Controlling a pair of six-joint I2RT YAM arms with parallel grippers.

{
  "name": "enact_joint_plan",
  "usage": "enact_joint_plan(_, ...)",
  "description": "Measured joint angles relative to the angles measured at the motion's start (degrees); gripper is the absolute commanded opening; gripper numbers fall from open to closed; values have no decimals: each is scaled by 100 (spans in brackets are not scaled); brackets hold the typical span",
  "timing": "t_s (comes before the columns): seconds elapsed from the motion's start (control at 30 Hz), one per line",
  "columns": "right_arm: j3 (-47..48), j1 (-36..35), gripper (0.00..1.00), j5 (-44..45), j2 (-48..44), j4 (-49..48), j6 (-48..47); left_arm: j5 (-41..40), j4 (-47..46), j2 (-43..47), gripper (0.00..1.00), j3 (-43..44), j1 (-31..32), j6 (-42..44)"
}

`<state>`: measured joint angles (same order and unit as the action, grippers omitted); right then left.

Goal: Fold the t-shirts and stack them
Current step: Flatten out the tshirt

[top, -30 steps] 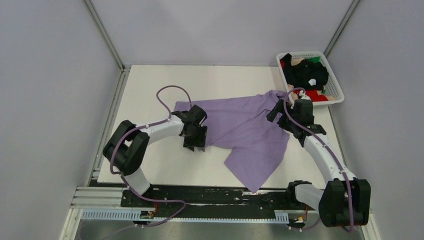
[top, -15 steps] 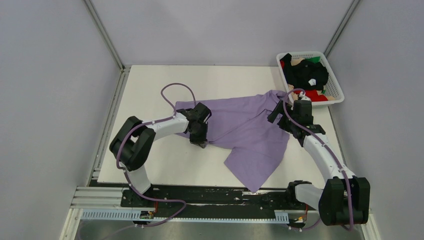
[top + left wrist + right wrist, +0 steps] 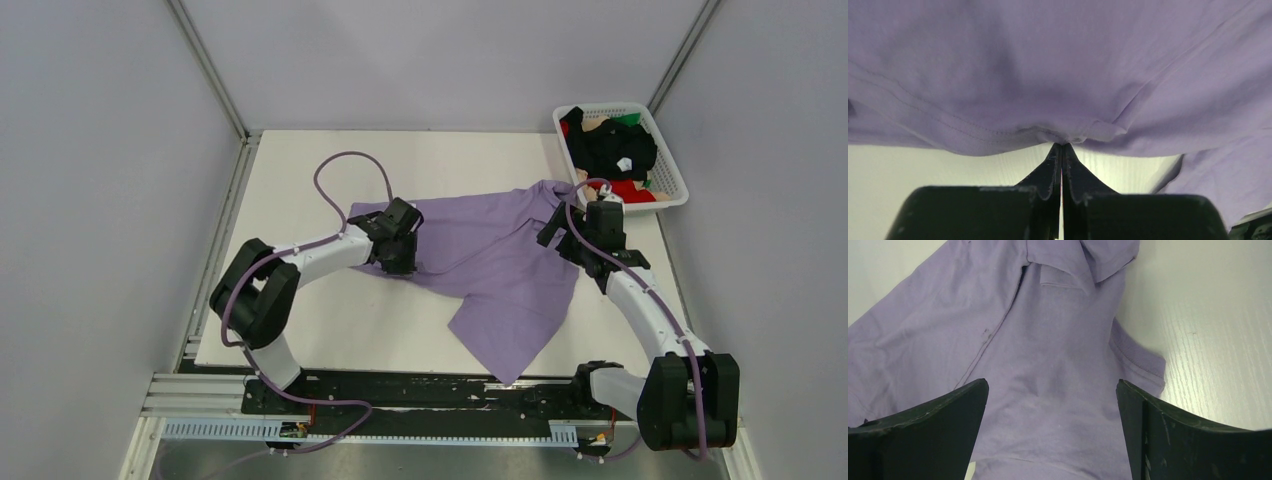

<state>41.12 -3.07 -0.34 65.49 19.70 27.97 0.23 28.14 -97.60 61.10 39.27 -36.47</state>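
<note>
A white rectangular table (image 3: 300,170) is carrying everything. A large lavender-purple cloth t-shirt (image 3: 490,262) is lying rumpled across its middle, one flap reaching toward the near edge. A white plastic lattice basket (image 3: 603,106) is sitting at the far right corner, holding black, red, beige and green shirts (image 3: 615,150). The left gripper (image 3: 1062,146) is pinching the lavender shirt's near left hem, its jaws pressed together on the cloth. The right gripper (image 3: 1052,386) is hovering above the shirt's right part, jaws spread wide.
</note>
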Motion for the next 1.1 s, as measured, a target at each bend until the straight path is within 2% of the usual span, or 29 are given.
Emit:
enact_joint_plan(0.33, -4, 0, 100, 173, 7, -33, -44, -291, -415, -422, 0, 1438, -420, 365)
enact_joint_plan(0.6, -4, 0, 100, 227, 173, -76, -68, -299, -876, -1731, 0, 2761, -1259, 743)
enact_joint_plan(0.87, -4, 0, 100, 284, 195, -133, -94, -68, -1084, -3311, 0, 5023, -1871, 1014)
enact_joint_plan(1.1, -7, 0, 100, 291, 199, -225, -107, -55, -1128, -4603, 0, 7077, -2015, 1187)
